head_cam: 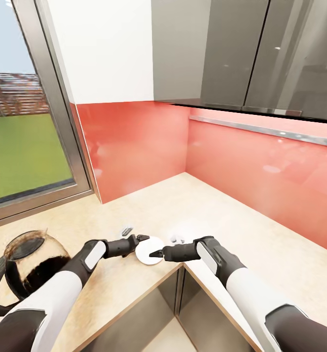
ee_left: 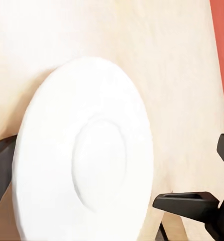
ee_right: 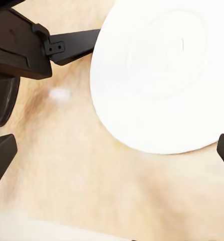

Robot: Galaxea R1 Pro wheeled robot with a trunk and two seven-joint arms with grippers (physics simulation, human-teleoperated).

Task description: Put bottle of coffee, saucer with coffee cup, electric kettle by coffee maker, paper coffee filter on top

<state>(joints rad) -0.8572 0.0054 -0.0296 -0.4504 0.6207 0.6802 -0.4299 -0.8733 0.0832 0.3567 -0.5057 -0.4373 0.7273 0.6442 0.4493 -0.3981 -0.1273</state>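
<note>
On the kitchen countertop (head_cam: pixel 134 215), near the inside corner where the red wall (head_cam: pixel 134 146) bends, lies the saucer (head_cam: pixel 149 250). It is small, round and white, and it lies flat close to the front edge of the counter. My left gripper (head_cam: pixel 142 238) is at one side of it and my right gripper (head_cam: pixel 156 254) is at the other side, tips pointing at each other. In my left wrist view the saucer (ee_left: pixel 84 160) sits between my spread fingers (ee_left: pixel 187 205), so that hand is open around it, not pinching. My right fingers (ee_right: pixel 1 155) are spread wide too, with the saucer (ee_right: pixel 162 75) just past them. The electric kettle (head_cam: pixel 29 264) stands on the counter beside my left arm, well apart from the saucer.
</note>
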